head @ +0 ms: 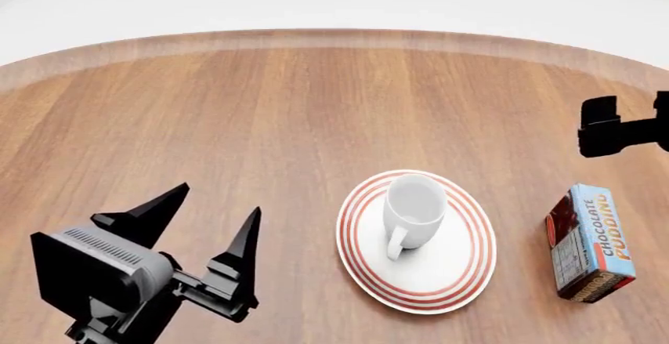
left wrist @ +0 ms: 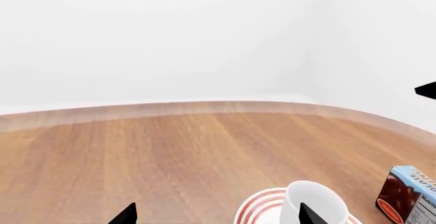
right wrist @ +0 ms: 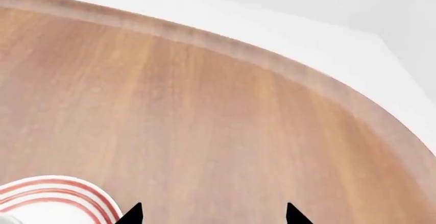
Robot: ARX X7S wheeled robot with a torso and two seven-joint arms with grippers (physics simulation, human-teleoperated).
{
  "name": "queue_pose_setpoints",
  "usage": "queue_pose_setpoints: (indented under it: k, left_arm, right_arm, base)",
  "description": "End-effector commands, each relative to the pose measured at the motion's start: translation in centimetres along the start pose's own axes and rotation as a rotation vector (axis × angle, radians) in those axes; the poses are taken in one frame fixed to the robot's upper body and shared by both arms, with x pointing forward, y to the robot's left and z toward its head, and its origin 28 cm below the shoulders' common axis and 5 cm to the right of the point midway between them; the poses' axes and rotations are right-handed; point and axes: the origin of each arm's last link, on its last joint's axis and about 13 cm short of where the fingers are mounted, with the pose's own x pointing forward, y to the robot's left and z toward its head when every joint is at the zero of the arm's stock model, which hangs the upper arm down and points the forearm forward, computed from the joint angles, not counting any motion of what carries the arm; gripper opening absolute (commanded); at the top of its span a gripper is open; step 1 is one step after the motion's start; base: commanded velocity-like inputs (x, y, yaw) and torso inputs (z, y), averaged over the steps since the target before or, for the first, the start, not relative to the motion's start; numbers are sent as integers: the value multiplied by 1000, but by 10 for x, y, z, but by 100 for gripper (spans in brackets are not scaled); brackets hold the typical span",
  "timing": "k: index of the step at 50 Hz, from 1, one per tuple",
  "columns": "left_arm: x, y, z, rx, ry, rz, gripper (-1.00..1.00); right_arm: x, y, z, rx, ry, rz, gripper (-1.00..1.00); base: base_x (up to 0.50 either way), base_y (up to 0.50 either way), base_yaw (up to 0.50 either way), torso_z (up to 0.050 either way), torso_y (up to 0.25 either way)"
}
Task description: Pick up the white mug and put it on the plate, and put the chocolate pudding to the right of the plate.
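The white mug (head: 414, 207) stands upright on the red-ringed plate (head: 460, 275), its handle towards me. The chocolate pudding (head: 591, 242) box lies on the table right of the plate, a small gap between them. My left gripper (head: 218, 203) hovers open and empty left of the plate. In the left wrist view the mug (left wrist: 315, 197), the plate (left wrist: 256, 209) and the pudding box (left wrist: 407, 193) lie beyond the left gripper (left wrist: 216, 217). My right gripper (right wrist: 212, 215) is open and empty over bare wood behind the pudding, with the plate (right wrist: 61, 192) off to one side.
The round wooden table (head: 262, 117) has a raised rim (head: 334, 38) at the back, with a white floor and walls beyond it. The right arm's black wrist (head: 619, 129) shows at the head view's right edge, above the pudding box.
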Motion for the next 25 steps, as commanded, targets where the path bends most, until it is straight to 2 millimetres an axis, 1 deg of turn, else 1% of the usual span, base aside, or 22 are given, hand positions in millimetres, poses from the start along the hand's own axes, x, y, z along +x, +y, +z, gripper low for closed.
queue_pose_setpoints:
  k: [1, 2, 11, 16, 18, 19, 21, 25]
  left_arm:
    - [2, 2, 3, -19, -35, -7, 100]
    - [2, 1, 3, -18, -36, -8, 100]
    - [1, 2, 4, -17, -39, -6, 100]
    - [0, 2, 4, -16, -42, -5, 100]
    - [0, 2, 5, -16, -43, -3, 100]
    - [-1, 2, 6, -14, -46, -3, 100]
    - [-1, 1, 6, -13, -47, -3, 100]
    - [-3, 2, 8, -8, -54, 6, 100]
  right_arm:
    - [-36, 10, 17, -119, -152, -2, 100]
    - [-41, 10, 17, -126, -165, -1, 100]
    - [-61, 16, 14, -185, -240, -9, 100]
    - [-70, 22, 10, -201, -292, 5, 100]
    - [-78, 26, 8, -203, -326, 10, 100]
    - [-83, 29, 7, -198, -355, 12, 100]
    - [-86, 31, 4, -195, -373, 14, 100]
    - [-96, 37, -5, -134, -443, -16, 100]
  base:
    - [0, 0, 0, 0, 0]
    - [0, 0, 0, 0, 0]
    - [0, 0, 0, 0, 0]
    - [0, 0, 0, 0, 0]
    - [0, 0, 0, 0, 0]
    - [0, 0, 0, 0, 0]
    - [0, 0, 0, 0, 0]
    - [0, 0, 0, 0, 0]
